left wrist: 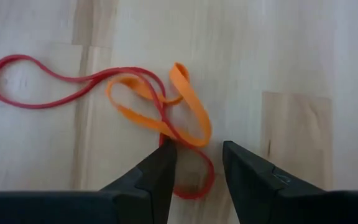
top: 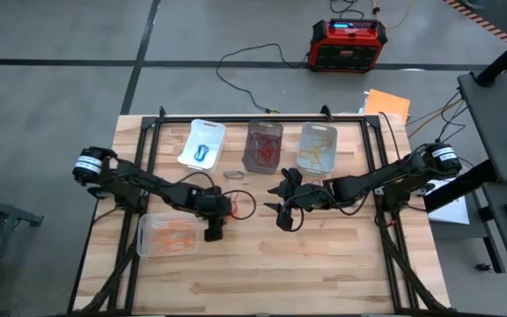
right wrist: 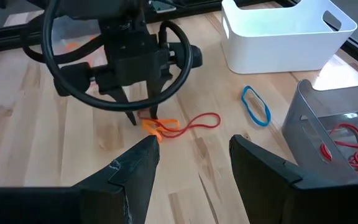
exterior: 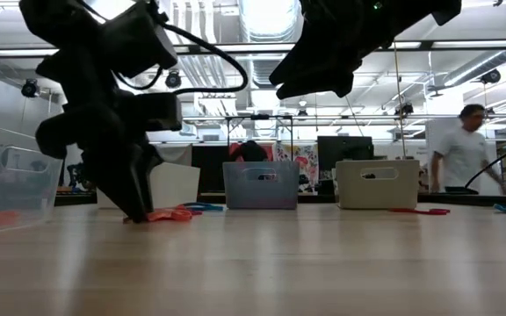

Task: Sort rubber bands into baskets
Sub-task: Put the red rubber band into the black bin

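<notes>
- Rubber bands lie tangled on the wooden table (top: 324, 264) under the left gripper (left wrist: 199, 163): a flat orange band (left wrist: 188, 115) looped over a thin red band (left wrist: 48, 87), both limp on the pale planks.
- Left gripper points straight down with its fingertips at the table surface; its jaws stand a little apart, straddling the spot where the red loop passes under the orange one, with nothing clamped.
- From the high view the left arm reaches in from the table's left edge, its gripper (top: 214, 231) beside the clear basket (top: 167, 235) at front left, which holds orange bands.
- Right gripper (right wrist: 194, 162) hovers above the table near its middle, fingers spread wide and empty, facing the left gripper and the tangle.
- Along the far edge stand three baskets in a row: a white basket (top: 202, 143) with a blue loop inside, a smoky dark basket (top: 264, 145) holding red bands, and a clear basket (top: 318, 146) holding yellowish ones.
- A blue band (right wrist: 256, 104) lies loose on the wood between the white basket and the dark one.
- A person (exterior: 460, 149) stands in the room beyond the table.
</notes>
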Robot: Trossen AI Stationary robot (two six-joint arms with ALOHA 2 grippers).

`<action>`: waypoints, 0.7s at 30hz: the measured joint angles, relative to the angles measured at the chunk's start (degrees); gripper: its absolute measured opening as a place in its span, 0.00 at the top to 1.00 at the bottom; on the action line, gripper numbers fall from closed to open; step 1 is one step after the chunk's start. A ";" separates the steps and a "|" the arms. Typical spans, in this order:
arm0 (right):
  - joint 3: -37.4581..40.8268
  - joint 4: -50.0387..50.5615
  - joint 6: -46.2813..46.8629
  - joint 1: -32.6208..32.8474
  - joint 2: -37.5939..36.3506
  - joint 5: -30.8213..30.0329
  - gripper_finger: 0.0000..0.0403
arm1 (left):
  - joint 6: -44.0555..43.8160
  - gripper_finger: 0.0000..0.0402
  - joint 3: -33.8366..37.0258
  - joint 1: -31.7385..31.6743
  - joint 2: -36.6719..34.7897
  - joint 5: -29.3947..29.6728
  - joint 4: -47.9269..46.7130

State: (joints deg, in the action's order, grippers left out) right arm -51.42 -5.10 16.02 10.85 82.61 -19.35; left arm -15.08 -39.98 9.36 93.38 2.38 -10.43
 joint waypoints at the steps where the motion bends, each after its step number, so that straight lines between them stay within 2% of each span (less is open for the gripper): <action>1: 0.00 0.00 -0.03 0.00 0.00 0.00 0.52 | 0.01 0.70 -0.25 0.00 0.52 0.05 -0.16; 6: 0.00 0.04 0.01 0.00 0.00 -0.01 0.52 | 2.13 0.75 -1.78 0.36 1.45 0.34 -1.98; 14: 0.00 0.11 0.04 0.00 0.00 0.01 0.52 | 3.57 0.97 -3.27 0.31 -0.41 0.33 -6.51; 21: 0.07 0.13 0.06 0.00 0.00 0.00 0.52 | 4.28 0.99 -3.18 0.36 -2.15 0.10 -7.15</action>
State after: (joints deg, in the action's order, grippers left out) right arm -51.35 -4.97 16.08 10.85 82.61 -19.35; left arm -10.79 -43.16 9.72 91.23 2.48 -17.58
